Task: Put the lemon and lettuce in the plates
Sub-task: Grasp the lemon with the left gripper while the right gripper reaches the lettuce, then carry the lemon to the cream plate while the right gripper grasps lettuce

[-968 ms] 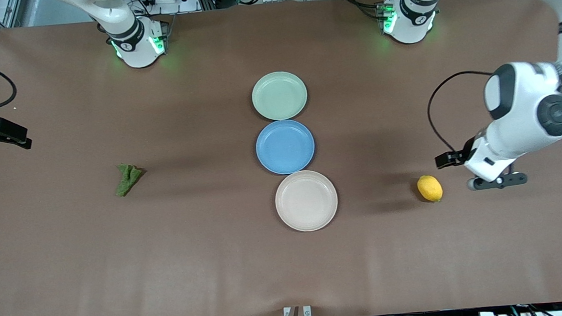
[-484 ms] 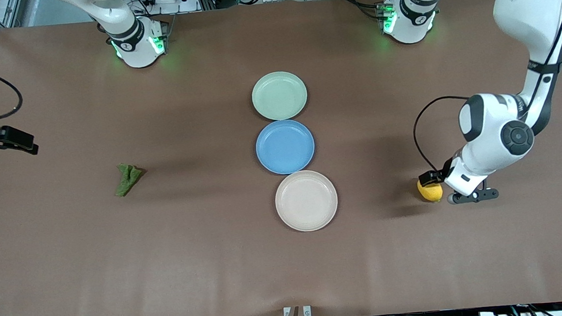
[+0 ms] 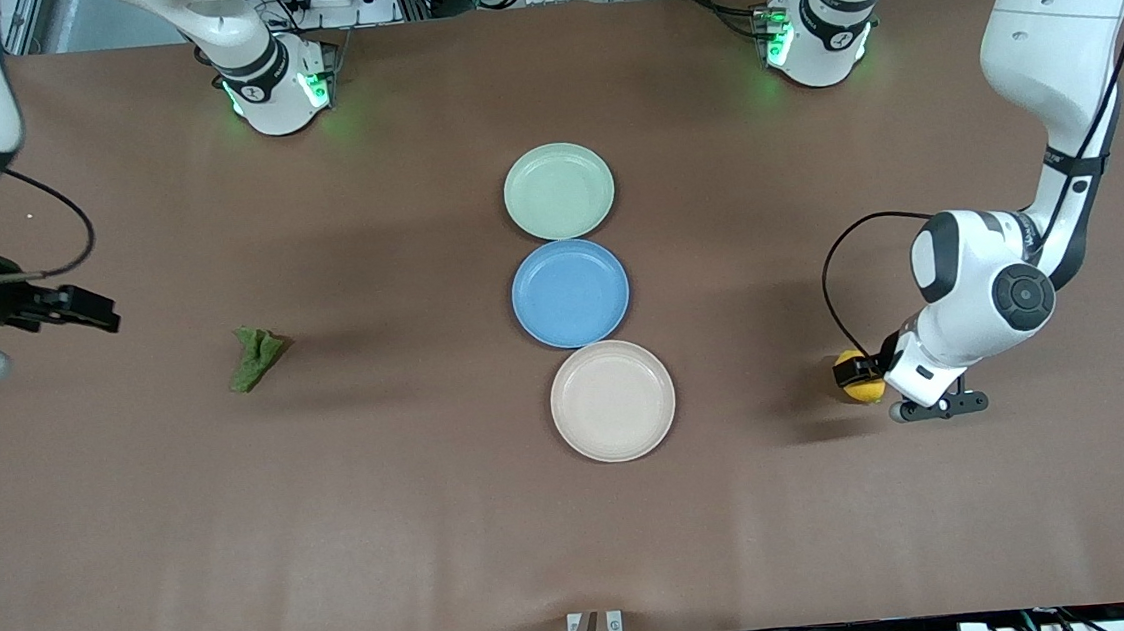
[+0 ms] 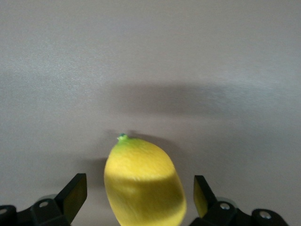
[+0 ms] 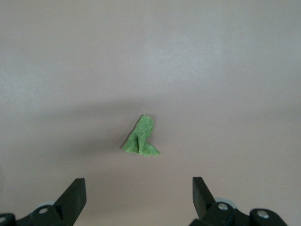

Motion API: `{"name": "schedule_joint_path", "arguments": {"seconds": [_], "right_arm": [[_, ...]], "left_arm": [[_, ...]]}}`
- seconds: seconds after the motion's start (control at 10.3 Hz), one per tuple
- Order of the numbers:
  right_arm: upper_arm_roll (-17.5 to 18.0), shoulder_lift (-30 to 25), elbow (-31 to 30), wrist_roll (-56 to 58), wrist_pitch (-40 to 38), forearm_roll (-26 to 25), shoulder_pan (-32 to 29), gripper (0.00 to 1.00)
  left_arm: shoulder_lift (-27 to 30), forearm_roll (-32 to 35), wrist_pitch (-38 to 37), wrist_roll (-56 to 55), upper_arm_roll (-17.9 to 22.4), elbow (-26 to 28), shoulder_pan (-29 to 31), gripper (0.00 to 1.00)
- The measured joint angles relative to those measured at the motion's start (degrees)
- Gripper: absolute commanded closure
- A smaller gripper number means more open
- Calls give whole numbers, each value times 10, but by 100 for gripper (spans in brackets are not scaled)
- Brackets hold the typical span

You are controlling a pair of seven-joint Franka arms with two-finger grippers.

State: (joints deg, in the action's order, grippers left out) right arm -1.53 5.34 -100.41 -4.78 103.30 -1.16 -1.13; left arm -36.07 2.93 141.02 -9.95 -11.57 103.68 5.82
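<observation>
Yellow lemon [image 3: 863,388] lies at your left gripper [image 3: 862,372], toward the left arm's end of the table; lettuce [image 3: 255,358] sits well apart from your right gripper [image 3: 85,311]. Left wrist: lemon [image 4: 143,181] between wide-open fingers [image 4: 74,194], tip pointing away, ungripped. Right wrist: crumpled green lettuce [image 5: 140,137] ahead of open, empty jaws.

The table [image 3: 458,524] carries three round plates in a row: one mint green plate [image 3: 558,191], one blue plate [image 3: 570,293] just nearer the front camera than it, and one beige plate [image 3: 613,401] nearer again. There is one lemon [image 3: 866,391] and one lettuce piece [image 3: 253,357]. Two robot arms carry two grippers, the left gripper [image 4: 138,197] and the right gripper [image 5: 138,197].
</observation>
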Motion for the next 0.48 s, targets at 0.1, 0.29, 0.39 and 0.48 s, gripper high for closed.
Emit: {"name": "schedule_joint_path", "arguments": {"seconds": [0.1, 0.29, 0.39, 0.48], "right_arm": [[4, -2, -30, -6, 32, 0, 0, 0], [8, -3, -97, -19, 107, 0, 0, 0], [10, -4, -131, -32, 145, 0, 0, 0], [14, -4, -166, -47, 186, 1, 0, 0]], "left_arm": [[-8, 1, 9, 0, 2, 0, 0, 80], [-13, 2, 14, 0, 4, -3, 0, 100], [-13, 2, 14, -6, 4, -4, 0, 100], [-12, 2, 14, -18, 4, -6, -3, 100]]}}
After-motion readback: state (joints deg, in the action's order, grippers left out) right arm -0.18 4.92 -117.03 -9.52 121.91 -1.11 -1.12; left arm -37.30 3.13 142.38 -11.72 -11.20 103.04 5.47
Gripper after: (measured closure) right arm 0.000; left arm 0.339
